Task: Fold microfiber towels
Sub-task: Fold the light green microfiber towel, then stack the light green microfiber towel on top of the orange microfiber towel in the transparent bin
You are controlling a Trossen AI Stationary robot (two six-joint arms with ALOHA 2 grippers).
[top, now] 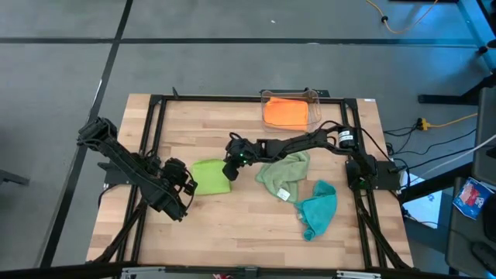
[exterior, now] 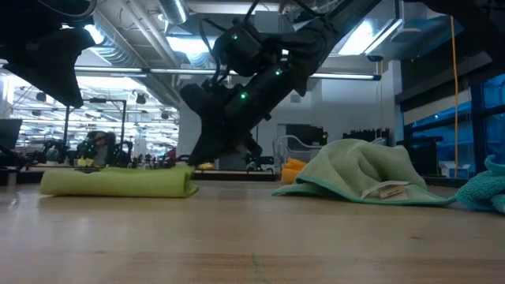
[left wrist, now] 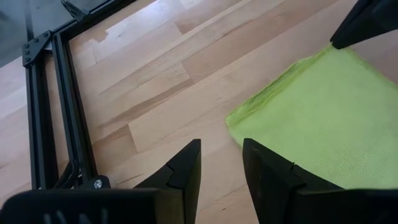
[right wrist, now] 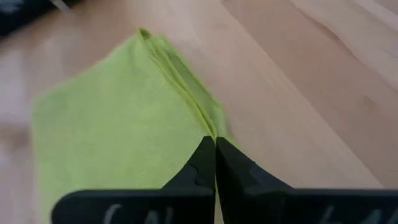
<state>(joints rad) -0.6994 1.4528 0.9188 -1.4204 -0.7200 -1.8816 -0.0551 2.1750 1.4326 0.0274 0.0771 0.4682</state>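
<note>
the lime green towel (top: 211, 177) lies folded flat on the wooden tabletop (top: 232, 221), and everything else is placed from it here. the right gripper (top: 229, 170) sits at this towel's edge on the side facing the pale sage towel (top: 280, 175); its fingers (right wrist: 205, 165) are pressed fully together, tips down at the layered fold edge of the lime cloth (right wrist: 118, 118), and whether any fabric is pinched between them cannot be told. the left gripper (top: 188, 184) hovers just beside the opposite edge of the lime towel, its fingers (left wrist: 186, 171) parted with a gap between them and holding nothing, the lime cloth's corner (left wrist: 249, 118) just ahead of them. the pale sage towel lies crumpled near the lime one, past the right gripper, its white tag (exterior: 390, 190) showing. the teal towel (top: 318, 208) is bunched farther off beyond the sage one. the orange towel (top: 284, 112) lies in a clear plastic bin (top: 314, 99) at the tabletop's far edge, well apart from the lime towel.
</note>
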